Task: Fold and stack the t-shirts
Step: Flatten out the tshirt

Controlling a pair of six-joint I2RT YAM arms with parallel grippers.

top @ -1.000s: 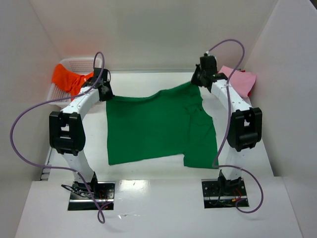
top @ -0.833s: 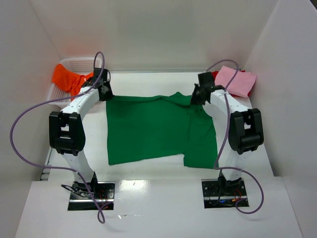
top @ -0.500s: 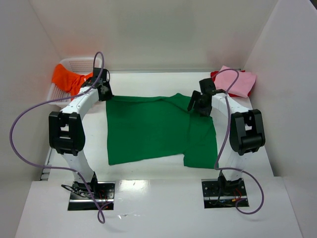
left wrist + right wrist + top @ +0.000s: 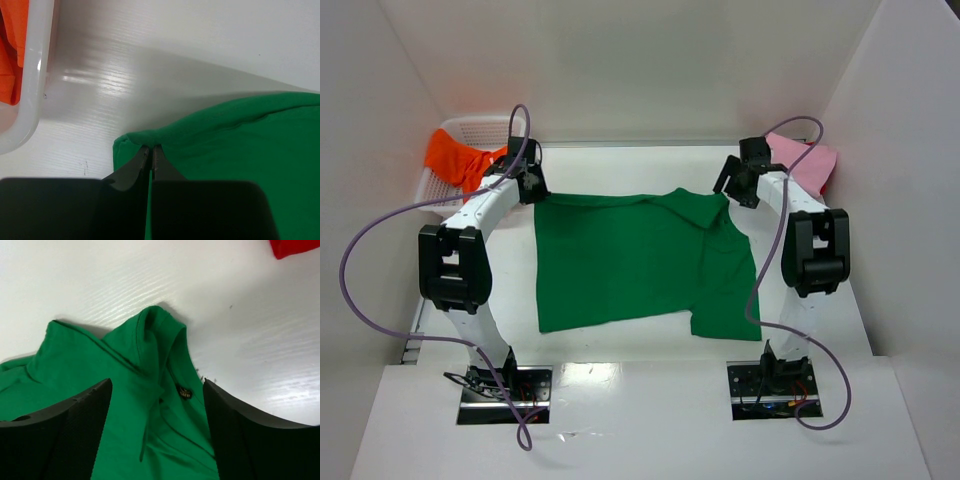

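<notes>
The green shirt (image 4: 620, 260) lies on the white table (image 4: 620, 165). Right gripper (image 4: 156, 385) gapes above it; left gripper (image 4: 150, 150) pinches its corner.

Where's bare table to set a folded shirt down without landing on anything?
Bare table runs along the far wall, between the basket and the pink shirt, behind the green shirt. Another strip lies between its near hem and the arm bases. Both far corners are crowded.

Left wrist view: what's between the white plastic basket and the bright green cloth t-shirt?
Bare white table only, left wrist view: nothing between white plastic basket and bright green cloth t-shirt.
</notes>
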